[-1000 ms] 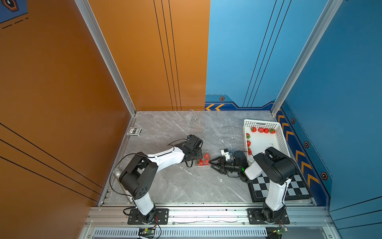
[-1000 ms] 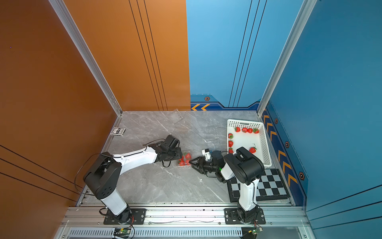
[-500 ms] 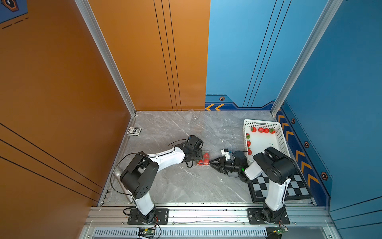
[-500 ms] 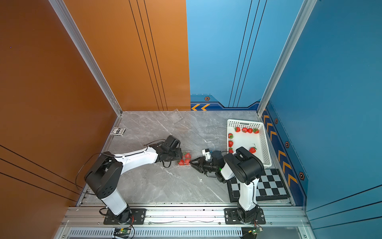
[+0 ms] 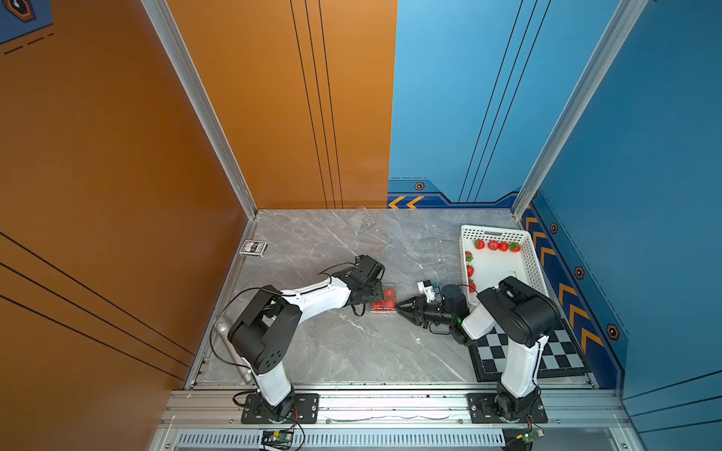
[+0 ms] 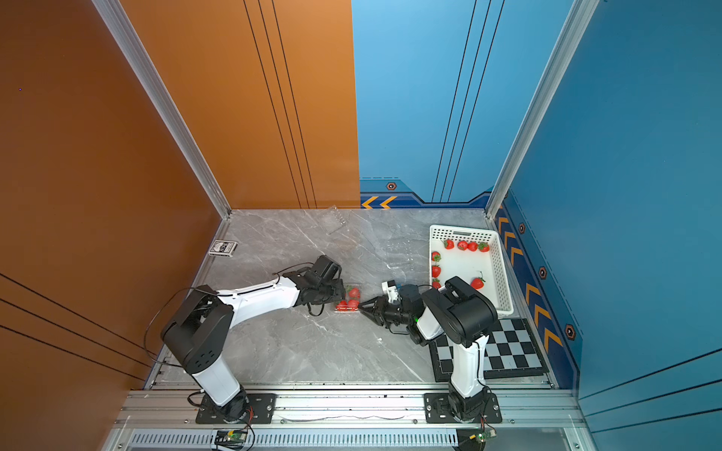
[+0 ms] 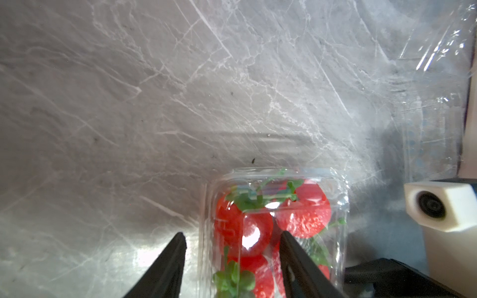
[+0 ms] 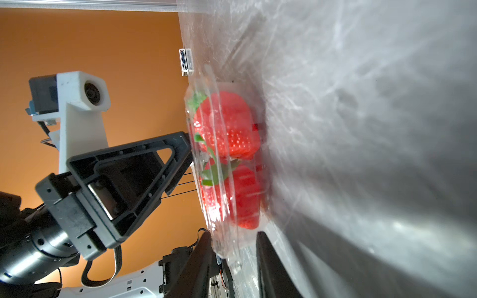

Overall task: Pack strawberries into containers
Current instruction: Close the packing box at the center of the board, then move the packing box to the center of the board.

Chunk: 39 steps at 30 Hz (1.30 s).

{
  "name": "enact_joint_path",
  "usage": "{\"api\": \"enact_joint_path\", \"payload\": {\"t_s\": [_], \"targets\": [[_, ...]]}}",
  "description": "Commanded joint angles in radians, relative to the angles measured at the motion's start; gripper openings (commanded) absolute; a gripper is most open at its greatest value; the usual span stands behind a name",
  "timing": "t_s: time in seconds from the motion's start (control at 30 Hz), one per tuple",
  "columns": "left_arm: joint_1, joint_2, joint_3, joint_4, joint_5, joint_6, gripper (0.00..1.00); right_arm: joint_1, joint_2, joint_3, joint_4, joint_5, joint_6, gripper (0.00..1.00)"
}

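A clear box (image 5: pixel 384 303) packed with strawberries (image 5: pixel 389 293) sits in the middle of the grey table (image 5: pixel 351 351), between the two arms. The left claw (image 7: pixel 232 236) is spread, one finger on the lid and the other down beside the box. The right claw (image 8: pixel 232 233) is part open at the box's end edge. More berries lie loose in the white basket (image 5: pixel 533 257) near the right arm.

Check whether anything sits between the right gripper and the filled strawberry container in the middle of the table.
Nothing visible does. The right gripper is part open at the near end of the container; the left gripper rests one finger on top of it.
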Motion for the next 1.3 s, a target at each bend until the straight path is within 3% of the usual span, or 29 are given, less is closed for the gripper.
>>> {"api": "enact_joint_path", "payload": {"t_s": [0.0,0.07,0.3,0.53,0.97,1.27], "targets": [[-0.011,-0.003,0.004,-0.034,-0.014,0.003,0.6,-0.002,0.002,-0.007,0.001,0.01,-0.005,0.42],[-0.011,-0.018,-0.002,-0.034,-0.027,0.004,0.6,-0.004,-0.003,-0.006,-0.012,0.012,-0.008,0.51],[-0.002,-0.101,-0.065,-0.017,-0.087,-0.001,0.63,0.009,-0.033,0.04,-0.159,0.043,-0.063,0.6],[0.066,-0.234,-0.167,-0.013,-0.12,-0.016,0.64,0.064,-0.132,0.19,-0.632,0.124,-0.251,0.61],[0.399,-0.658,-0.451,-0.057,-0.041,-0.011,0.7,0.178,0.022,0.559,-1.047,0.23,-0.351,0.57],[0.569,-0.751,-0.522,-0.063,0.077,0.029,0.72,0.213,0.291,1.023,-1.314,0.265,-0.463,0.58]]}}
